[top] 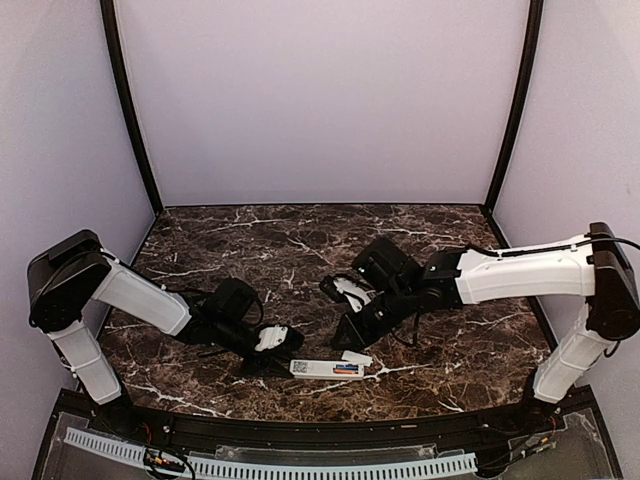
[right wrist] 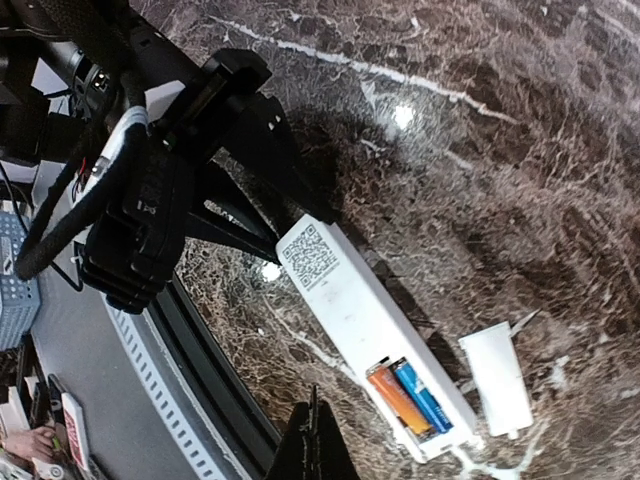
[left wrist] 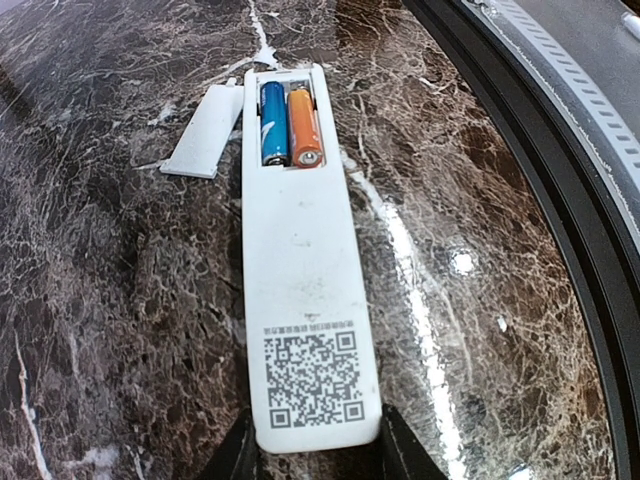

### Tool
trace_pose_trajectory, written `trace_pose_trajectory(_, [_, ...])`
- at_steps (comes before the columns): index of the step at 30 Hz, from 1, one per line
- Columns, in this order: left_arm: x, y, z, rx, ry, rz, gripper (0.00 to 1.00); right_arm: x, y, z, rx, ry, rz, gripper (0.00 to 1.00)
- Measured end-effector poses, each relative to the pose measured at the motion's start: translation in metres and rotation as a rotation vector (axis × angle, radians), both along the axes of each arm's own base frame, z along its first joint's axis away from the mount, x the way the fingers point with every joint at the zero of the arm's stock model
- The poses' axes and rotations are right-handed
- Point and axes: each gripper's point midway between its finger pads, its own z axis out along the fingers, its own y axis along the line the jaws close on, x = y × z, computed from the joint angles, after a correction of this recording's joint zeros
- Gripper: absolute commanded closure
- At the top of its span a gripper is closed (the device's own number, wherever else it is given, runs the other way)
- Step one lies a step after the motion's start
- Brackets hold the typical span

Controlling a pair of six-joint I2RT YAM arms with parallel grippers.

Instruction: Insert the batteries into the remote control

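The remote control (left wrist: pixel 305 290) lies back up on the marble, its QR sticker at the near end. Both batteries sit side by side in the open recess, the blue one (left wrist: pixel 273 123) behind the orange one (left wrist: pixel 305 127). My left gripper (left wrist: pixel 315 450) is shut on the remote's sticker end, one finger on each long side. My right gripper (right wrist: pixel 313 440) is shut and empty, hovering just beside the battery end of the remote (right wrist: pixel 360 310). From above, the remote (top: pixel 327 368) lies between the left gripper (top: pixel 293 365) and the right gripper (top: pixel 350 332).
The loose white battery cover (left wrist: pixel 205 130) lies flat on the marble beside the recess end; it also shows as the cover (right wrist: pixel 497 378) and the cover (top: pixel 357 357). The table's black front rim (left wrist: pixel 560 180) runs close along the remote's side.
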Motion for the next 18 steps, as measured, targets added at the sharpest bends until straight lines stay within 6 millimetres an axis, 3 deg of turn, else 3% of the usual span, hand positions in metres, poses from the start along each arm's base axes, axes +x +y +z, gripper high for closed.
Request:
trace_pose_trajectory(7, [0.000,-0.001,0.000,0.002,-0.002,0.001,1.00,-0.024,0.010,-0.034,-0.103,0.175,-0.137,1.00])
trace_pose_trajectory(11, [-0.001,-0.001,0.000,0.005,-0.006,0.002,1.00,-0.020,0.008,-0.046,-0.165,0.204,-0.199,1.00])
trace_pose_trajectory(18, [-0.001,-0.001,0.000,0.006,-0.006,0.002,1.00,-0.012,0.013,-0.050,-0.202,0.203,-0.241,1.00])
